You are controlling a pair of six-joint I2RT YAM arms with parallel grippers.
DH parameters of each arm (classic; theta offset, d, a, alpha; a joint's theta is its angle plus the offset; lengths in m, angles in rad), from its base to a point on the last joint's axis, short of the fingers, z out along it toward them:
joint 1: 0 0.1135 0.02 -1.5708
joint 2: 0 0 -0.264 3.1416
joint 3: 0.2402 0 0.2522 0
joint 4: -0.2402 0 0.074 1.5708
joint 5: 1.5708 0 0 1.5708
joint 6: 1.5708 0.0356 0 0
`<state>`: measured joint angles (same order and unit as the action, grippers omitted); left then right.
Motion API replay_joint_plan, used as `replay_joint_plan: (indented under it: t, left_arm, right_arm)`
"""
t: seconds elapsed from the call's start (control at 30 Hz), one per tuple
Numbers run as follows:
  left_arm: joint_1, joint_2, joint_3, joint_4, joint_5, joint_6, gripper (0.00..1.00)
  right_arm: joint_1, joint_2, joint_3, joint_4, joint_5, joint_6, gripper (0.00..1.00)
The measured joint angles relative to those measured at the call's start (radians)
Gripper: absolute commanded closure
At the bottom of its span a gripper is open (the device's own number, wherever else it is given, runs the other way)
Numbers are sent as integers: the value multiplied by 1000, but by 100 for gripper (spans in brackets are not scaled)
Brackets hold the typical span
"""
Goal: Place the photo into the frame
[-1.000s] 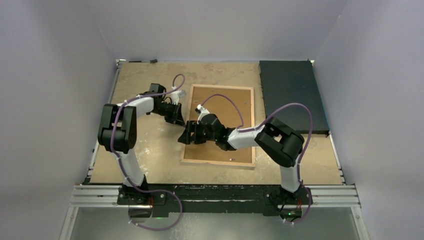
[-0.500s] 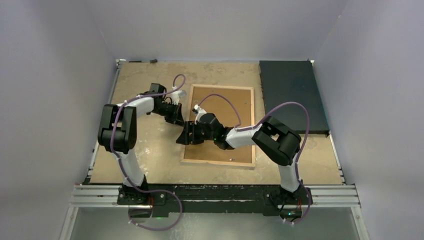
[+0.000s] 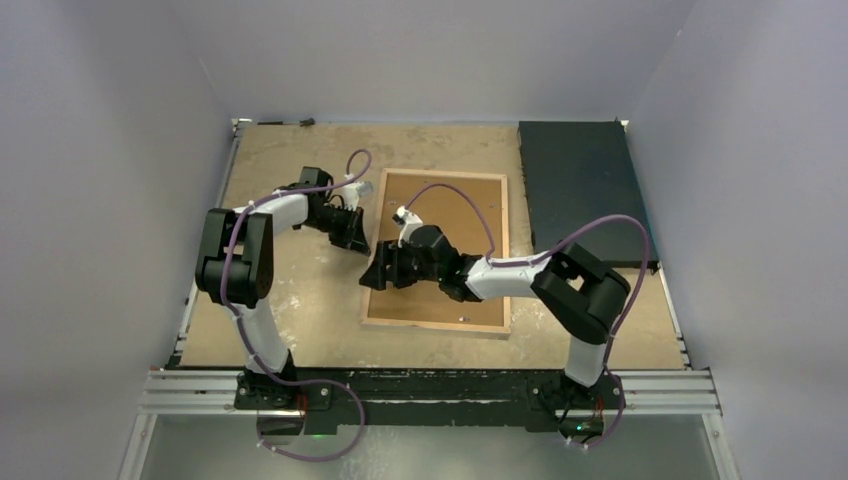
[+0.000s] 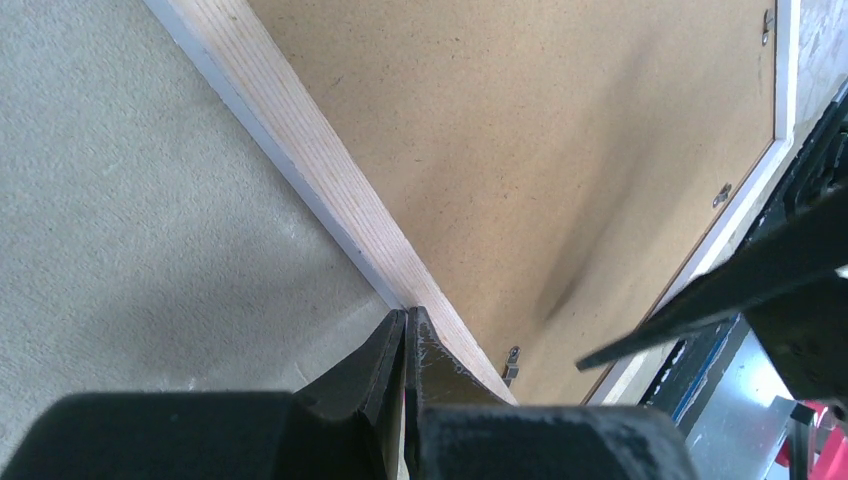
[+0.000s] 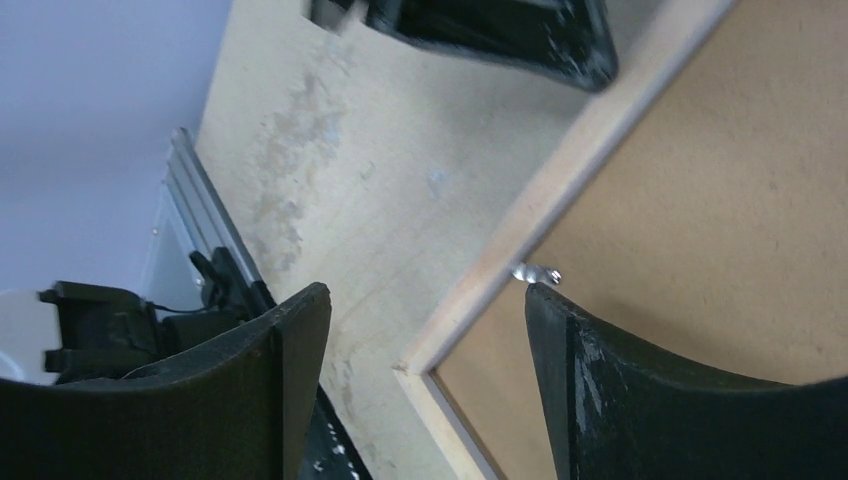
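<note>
Lying back-up on scuffed tan tabletop (image 3: 300, 300), frame (image 4: 322, 180), grey walls (image 3: 430, 60), left gripper (image 4: 405, 322) clenched, right gripper (image 5: 425, 300) spread

Item: frame (image 3: 436, 325), large, rectangular, thin light-wood rails.
Pose: flat, back upward.
Back: brown backing board (image 3: 478, 215) seated inside, small metal tabs (image 4: 722, 193).

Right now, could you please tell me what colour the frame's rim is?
The frame rim is light wood, white outer lip; clearest in left wrist view.
</note>
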<state>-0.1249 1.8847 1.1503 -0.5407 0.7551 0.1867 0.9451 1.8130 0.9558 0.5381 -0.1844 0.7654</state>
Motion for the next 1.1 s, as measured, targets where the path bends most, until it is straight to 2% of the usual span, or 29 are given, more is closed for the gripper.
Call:
replay_joint_plan:
  t: [0.17, 0.57, 1.1]
  left_arm:
    - [0, -1, 0, -1, 0, 0, 100]
    - [0, -4, 0, -28, -34, 8, 100]
    - [-1, -6, 0, -45, -39, 16, 100]
  right_arm:
    - [9, 61, -39, 13, -18, 24, 27]
    - [19, 87, -42, 79, -15, 79, 29]
    - [34, 117, -7, 89, 65, 101, 30]
